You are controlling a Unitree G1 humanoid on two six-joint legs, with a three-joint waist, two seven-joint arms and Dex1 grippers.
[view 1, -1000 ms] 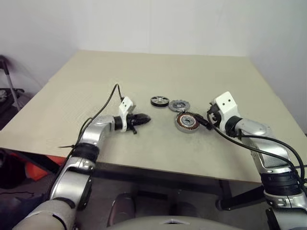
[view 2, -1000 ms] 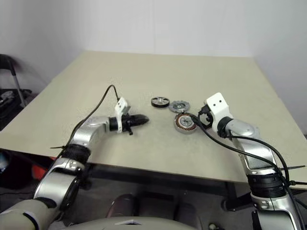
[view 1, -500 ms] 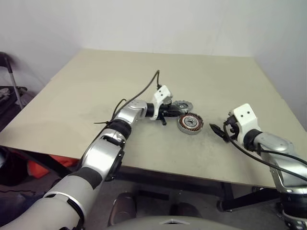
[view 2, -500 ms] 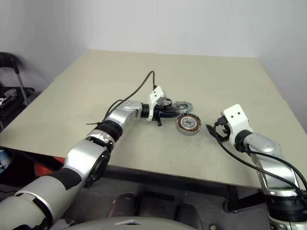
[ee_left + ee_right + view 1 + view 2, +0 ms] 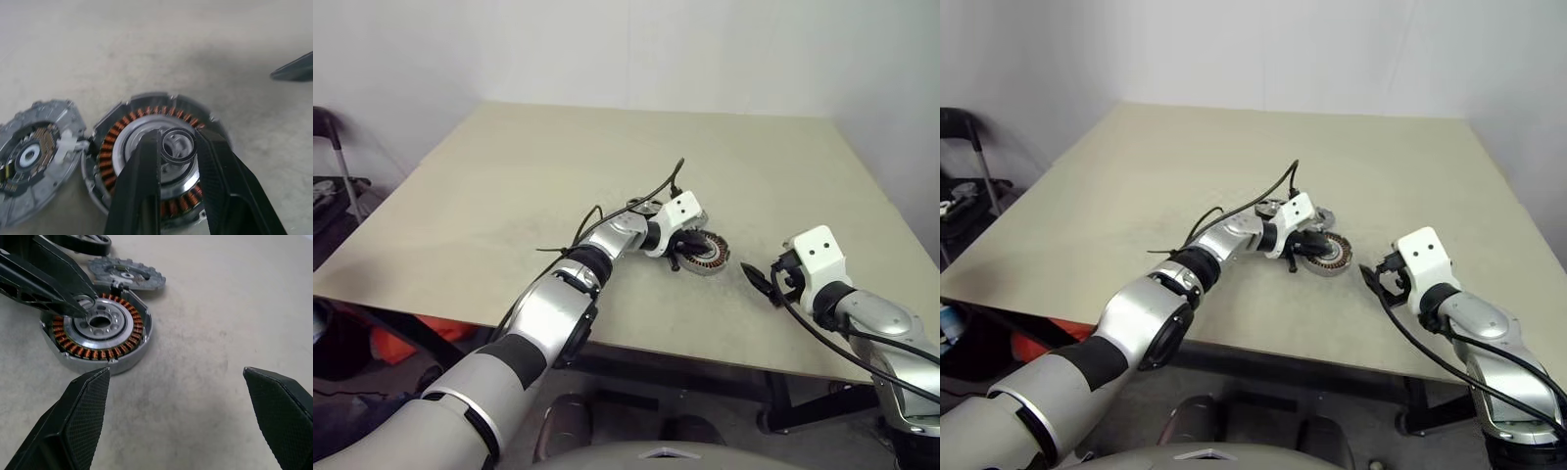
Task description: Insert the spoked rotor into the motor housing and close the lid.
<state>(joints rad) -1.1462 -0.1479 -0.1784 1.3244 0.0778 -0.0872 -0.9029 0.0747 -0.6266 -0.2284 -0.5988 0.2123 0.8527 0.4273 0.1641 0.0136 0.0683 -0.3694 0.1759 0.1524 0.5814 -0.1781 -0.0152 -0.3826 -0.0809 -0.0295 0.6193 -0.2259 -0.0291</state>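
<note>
The motor housing (image 5: pixel 707 254), a grey cup ringed with copper windings, lies on the table. My left gripper (image 5: pixel 178 143) hovers over its hub, shut on a small thin ring (image 5: pixel 179 146). Touching the housing on its far side is the notched grey lid (image 5: pixel 36 156). Beyond the lid lies the black-rimmed spoked rotor (image 5: pixel 88 240). My right gripper (image 5: pixel 176 373) stands open to the right of the housing, a short way off, with nothing between its fingers (image 5: pixel 80 416).
The beige table (image 5: pixel 607 147) stretches wide to the left and far side of the parts. Its front edge runs just below my arms. A dark stand (image 5: pixel 328 147) sits off the table's left side.
My left gripper has swung right from the bare table to above the housing's hub. The right gripper has drawn back from the housing toward the near right.
</note>
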